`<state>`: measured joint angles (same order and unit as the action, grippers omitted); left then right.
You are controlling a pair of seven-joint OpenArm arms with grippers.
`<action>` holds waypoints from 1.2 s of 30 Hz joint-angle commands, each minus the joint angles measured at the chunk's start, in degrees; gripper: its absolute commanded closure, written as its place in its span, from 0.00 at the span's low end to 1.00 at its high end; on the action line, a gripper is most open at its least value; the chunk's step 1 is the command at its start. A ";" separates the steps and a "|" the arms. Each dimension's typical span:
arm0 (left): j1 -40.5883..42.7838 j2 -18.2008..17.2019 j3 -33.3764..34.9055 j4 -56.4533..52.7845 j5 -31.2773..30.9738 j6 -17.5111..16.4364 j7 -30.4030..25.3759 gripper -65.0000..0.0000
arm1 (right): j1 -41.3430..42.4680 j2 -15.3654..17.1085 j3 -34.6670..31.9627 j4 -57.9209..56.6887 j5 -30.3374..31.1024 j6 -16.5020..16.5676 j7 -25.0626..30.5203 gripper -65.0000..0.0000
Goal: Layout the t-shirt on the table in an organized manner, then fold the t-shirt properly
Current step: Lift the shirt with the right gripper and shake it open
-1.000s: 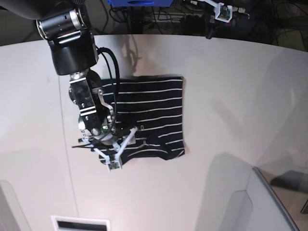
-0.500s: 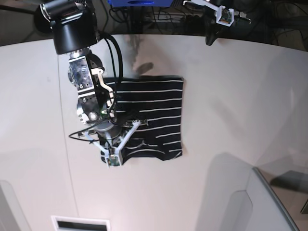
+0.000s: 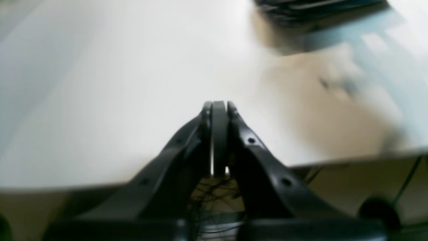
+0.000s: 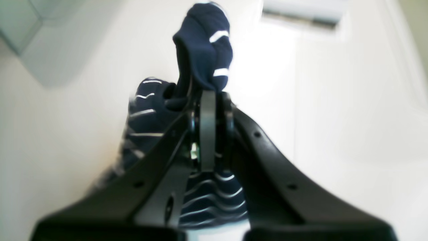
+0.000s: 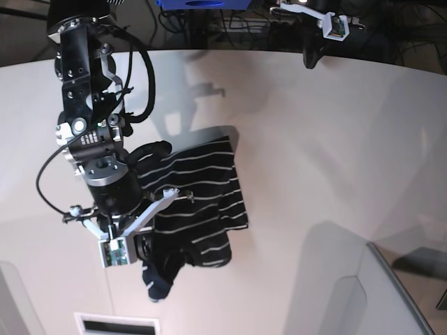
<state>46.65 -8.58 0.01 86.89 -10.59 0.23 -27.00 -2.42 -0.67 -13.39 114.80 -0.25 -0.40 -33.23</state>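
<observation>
The dark t-shirt (image 5: pixel 206 188) with thin white stripes lies bunched and skewed on the off-white table (image 5: pixel 335 139), left of the middle. My right gripper (image 5: pixel 150 252) is shut on a fold of the t-shirt (image 4: pixel 204 43) and holds it up off the table (image 4: pixel 334 100). A loose end hangs below the grip, near the front edge. My left gripper (image 3: pixel 219 107) is shut on nothing above the far edge of the table (image 3: pixel 100 83). In the base view the left gripper (image 5: pixel 309 57) is at the top right, far from the cloth.
A grey angled panel (image 5: pixel 391 293) stands at the near right corner. A white slot (image 5: pixel 115 324) sits at the near edge, just below the hanging cloth. Cables (image 5: pixel 230 28) run behind the far edge. A dark blurred patch (image 3: pixel 317 10) shows at the top of the left wrist view.
My right gripper has shut on the shirt's near-left part, lifting and dragging it toward the near left. The flat folded rectangle is now skewed and bunched. The left arm has barely moved.
</observation>
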 commanded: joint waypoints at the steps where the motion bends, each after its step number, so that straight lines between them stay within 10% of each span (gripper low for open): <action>1: 0.69 -0.34 -0.14 0.80 -1.85 0.34 -1.52 1.00 | 1.05 -0.17 -0.11 1.64 0.03 0.01 1.98 1.00; 12: 0.95 -1.75 -1.64 0.62 -2.90 0.34 -1.52 1.00 | 7.73 5.37 -0.20 1.11 -0.06 6.95 1.54 1.00; 29: -0.37 -1.66 -1.20 0.54 -2.90 0.34 -1.52 1.00 | 52.39 3.44 -5.65 -10.23 -7.35 11.35 -13.23 1.00; 36: -0.54 -1.57 -1.02 0.54 -2.90 0.34 -1.52 1.00 | 43.34 2.73 -6.09 -8.91 -9.64 11.35 -13.40 1.00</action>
<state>45.56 -9.85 -0.93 86.83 -13.52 0.43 -26.98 39.16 2.44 -19.66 105.38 -9.63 11.03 -47.75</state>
